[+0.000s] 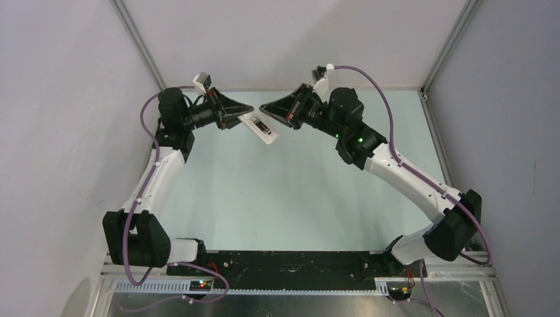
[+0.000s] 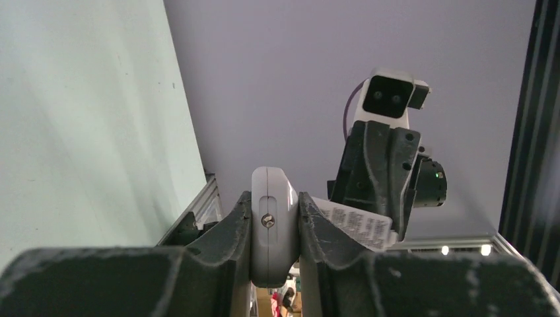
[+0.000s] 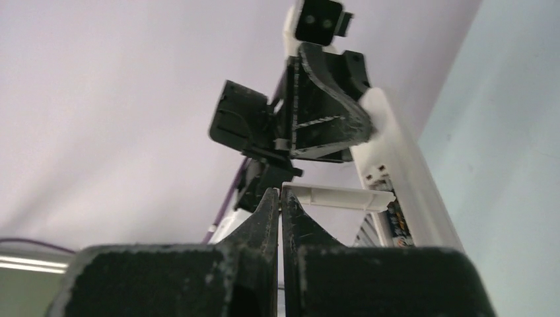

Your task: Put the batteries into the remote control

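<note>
Both arms reach to the far side of the desk (image 1: 284, 191), tips facing each other. The left tool (image 1: 249, 113) clamps the remote control (image 1: 263, 129) by one end. The right tool (image 1: 265, 109), pinched fully together, points at it from just beside.

My left arm (image 1: 155, 175) and right arm (image 1: 409, 175) both reach forward, elbows out, wrists turned inward. The grippers face each other, tips near but apart. Left gripper (image 1: 245, 111): jaws clamped on either side of the remote control (image 1: 263, 129). Right gripper (image 1: 265, 108): fingers (image 3: 267, 211) pressed together, fully closed.
</note>
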Available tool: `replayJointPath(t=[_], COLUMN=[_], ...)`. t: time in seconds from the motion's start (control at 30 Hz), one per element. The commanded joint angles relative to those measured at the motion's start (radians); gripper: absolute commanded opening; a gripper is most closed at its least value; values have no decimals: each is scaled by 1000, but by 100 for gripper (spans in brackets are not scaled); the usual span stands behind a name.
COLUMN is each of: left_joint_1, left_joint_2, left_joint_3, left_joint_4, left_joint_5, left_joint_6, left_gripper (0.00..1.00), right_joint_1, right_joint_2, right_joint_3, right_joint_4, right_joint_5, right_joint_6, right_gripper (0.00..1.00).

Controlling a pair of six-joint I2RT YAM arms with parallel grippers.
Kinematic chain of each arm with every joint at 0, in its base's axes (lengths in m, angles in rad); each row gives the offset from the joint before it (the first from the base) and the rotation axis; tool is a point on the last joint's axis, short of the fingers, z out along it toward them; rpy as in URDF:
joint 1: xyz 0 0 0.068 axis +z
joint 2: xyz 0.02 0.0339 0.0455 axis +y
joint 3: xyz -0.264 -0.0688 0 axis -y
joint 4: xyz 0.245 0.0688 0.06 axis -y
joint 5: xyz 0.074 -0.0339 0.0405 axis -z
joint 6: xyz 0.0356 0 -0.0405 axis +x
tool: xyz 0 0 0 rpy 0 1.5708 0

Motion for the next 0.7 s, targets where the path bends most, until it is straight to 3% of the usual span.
replayJointPath(t=[0.0, 0.67], left_joint_1=[-6, -6], left_joint_2=[-28, -18], left_joint_3=[50, 38], left_joint_4=[67, 157], left_joint_5=[65, 100], left_joint_6=[-80, -126], left_gripper=[0, 0], right_joint_1=[-3, 16], right_joint_2=[-12, 67], right_joint_3=[91, 104], right_joint_4=[105, 180], right_joint_5=[-70, -141], right_joint_6=[33, 153], right_gripper=[0, 0])
